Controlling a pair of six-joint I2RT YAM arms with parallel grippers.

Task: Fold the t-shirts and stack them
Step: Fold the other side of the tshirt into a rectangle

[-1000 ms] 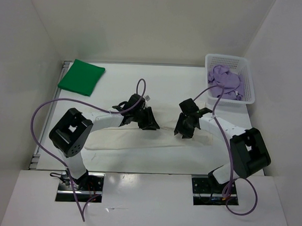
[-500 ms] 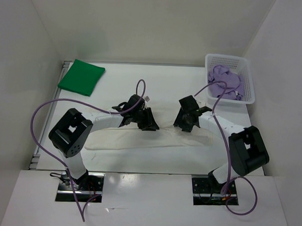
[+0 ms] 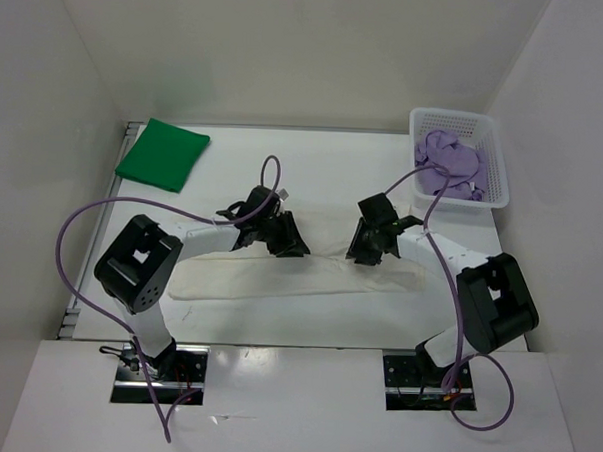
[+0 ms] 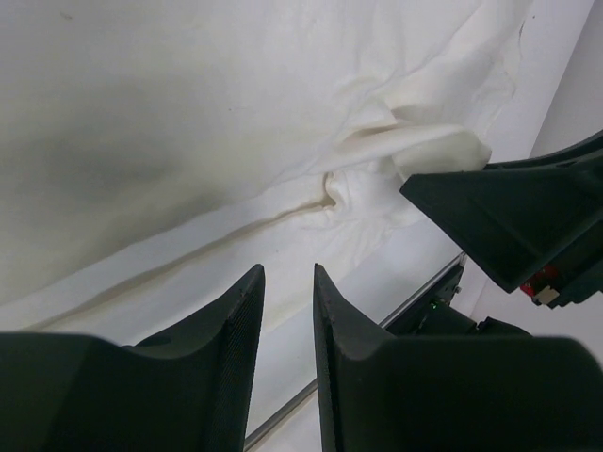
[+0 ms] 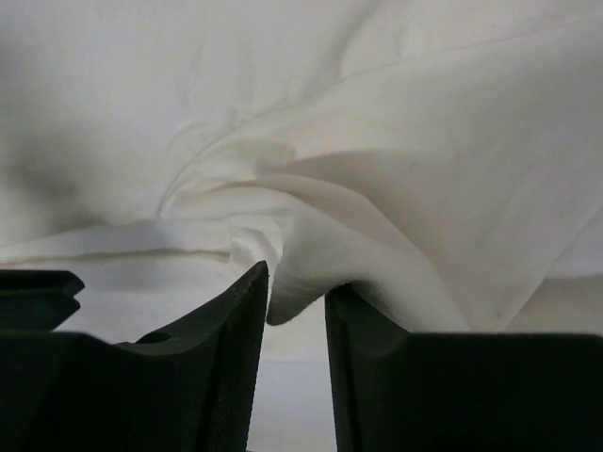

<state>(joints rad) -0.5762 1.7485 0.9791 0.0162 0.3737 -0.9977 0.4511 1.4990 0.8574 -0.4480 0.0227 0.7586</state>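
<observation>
The white-cream t-shirt (image 3: 279, 277) lies spread in a long band across the middle of the table. My left gripper (image 3: 291, 248) hovers low over its middle. In the left wrist view, the left gripper (image 4: 287, 270) stands open by a narrow gap, with nothing between the fingers. My right gripper (image 3: 363, 251) is also over the middle, farther right. A raised fold of the t-shirt (image 5: 424, 188) droops between the fingertips of my right gripper (image 5: 297, 282), which stand apart. The green t-shirt (image 3: 163, 153) lies folded at the back left. The purple t-shirt (image 3: 446, 160) sits crumpled in the basket.
The white lattice basket (image 3: 495, 154) stands at the back right corner. White walls close in the table on three sides. Purple cables loop over both arms. A metal rail (image 4: 377, 344) runs along the table edge in the left wrist view.
My right gripper has moved back toward the far side and its jaws have narrowed around a fold of the white-cream t-shirt. The left gripper has shifted slightly back and left.
</observation>
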